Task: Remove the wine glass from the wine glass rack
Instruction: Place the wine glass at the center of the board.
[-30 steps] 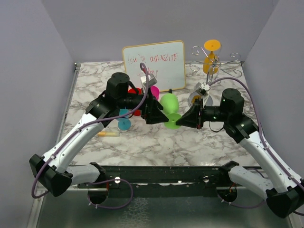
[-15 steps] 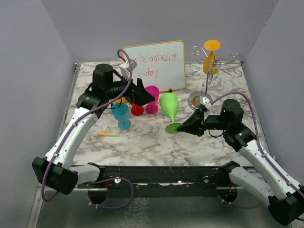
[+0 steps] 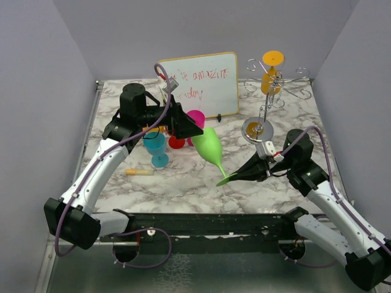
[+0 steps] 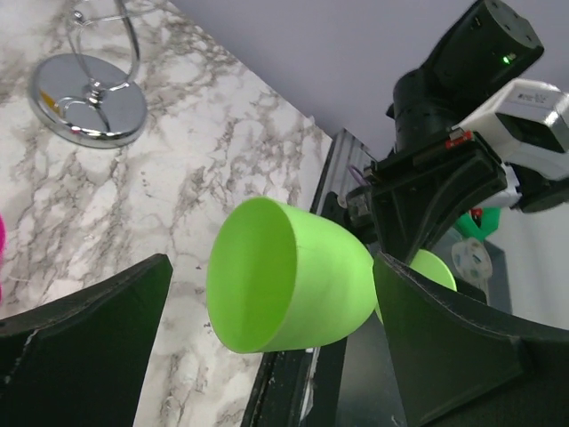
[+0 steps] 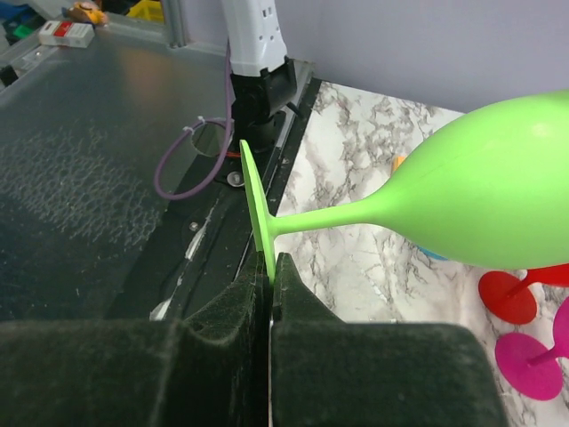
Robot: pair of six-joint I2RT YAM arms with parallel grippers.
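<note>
At the right gripper (image 5: 269, 267), the two padded fingers are pressed together on the flat foot of the green wine glass (image 5: 480, 191), pinching the thin disc on edge. From that pinch the stem runs out sideways to the bowl, so the glass lies steeply tilted rather than upright, its bowl pointing away from the right arm and up toward the left arm. The top view places the foot high over the marble worktop (image 3: 287, 110) near its front, with the bowl higher and further back.

Across from it, the left gripper (image 3: 192, 126) is spread wide and holds nothing. Its wrist view shows the open mouth of the green bowl between the two fingers, clear of one finger and very close to the other; whether it touches that one I cannot tell.

Just behind the left gripper stand a pink glass (image 3: 196, 118), a red glass (image 3: 176, 142) and a blue glass (image 3: 156, 146), with a small yellow stick (image 3: 139, 172) lying in front of the blue one. A whiteboard (image 3: 208, 85) with red writing leans at the back.

The wine glass rack (image 3: 266, 108) stands at the far right, its round shiny base just behind the right gripper. An orange glass (image 3: 272, 60) hangs on its wire arms, foot uppermost. The green glass is apart from the rack, touching none of its wires.
</note>
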